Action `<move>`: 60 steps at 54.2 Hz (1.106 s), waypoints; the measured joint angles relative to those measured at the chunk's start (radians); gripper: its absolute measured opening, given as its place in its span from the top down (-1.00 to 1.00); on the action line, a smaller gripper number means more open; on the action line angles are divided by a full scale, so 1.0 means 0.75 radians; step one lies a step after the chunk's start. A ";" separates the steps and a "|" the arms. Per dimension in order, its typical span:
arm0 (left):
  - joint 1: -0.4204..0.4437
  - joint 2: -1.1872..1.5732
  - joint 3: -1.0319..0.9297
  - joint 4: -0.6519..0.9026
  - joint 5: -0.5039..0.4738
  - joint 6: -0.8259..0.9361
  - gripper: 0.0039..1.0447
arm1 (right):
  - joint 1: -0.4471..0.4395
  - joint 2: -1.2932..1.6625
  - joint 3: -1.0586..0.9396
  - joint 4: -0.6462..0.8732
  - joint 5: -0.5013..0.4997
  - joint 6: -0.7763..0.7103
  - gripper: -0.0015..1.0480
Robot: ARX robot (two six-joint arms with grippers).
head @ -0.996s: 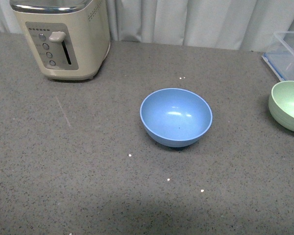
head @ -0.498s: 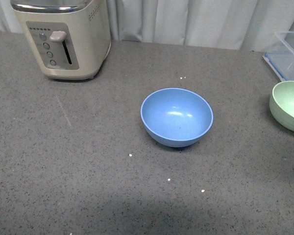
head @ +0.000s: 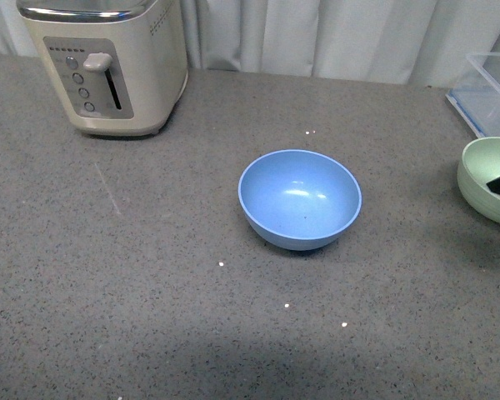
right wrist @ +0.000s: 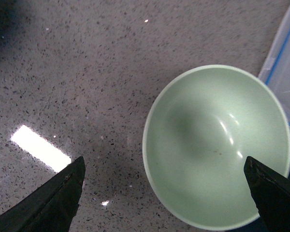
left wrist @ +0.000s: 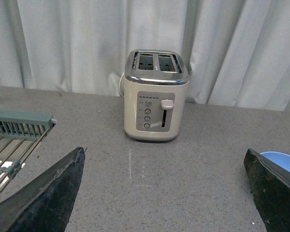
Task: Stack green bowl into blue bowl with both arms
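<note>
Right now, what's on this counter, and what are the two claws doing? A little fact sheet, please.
blue bowl: upright, empty, mid-counter
green bowl: upright, empty, at the right edge of the front view, apart from the blue bowl
right gripper: open, over the green bowl, not gripping it
left gripper: open, holding nothing, facing the toaster
clear plastic container: behind the green bowl
stacking: not yet done
</note>
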 joint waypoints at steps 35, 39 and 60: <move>0.000 -0.001 0.000 0.000 0.000 0.000 -0.88 | 0.079 0.358 0.217 -0.098 0.094 -0.087 -0.83; 0.000 -0.001 0.000 0.000 0.000 0.000 -0.88 | 0.079 0.370 0.228 -0.099 0.099 -0.089 -0.83; 0.000 -0.001 0.000 0.000 0.000 0.000 -0.88 | 0.067 0.379 0.253 -0.111 0.106 -0.085 -0.12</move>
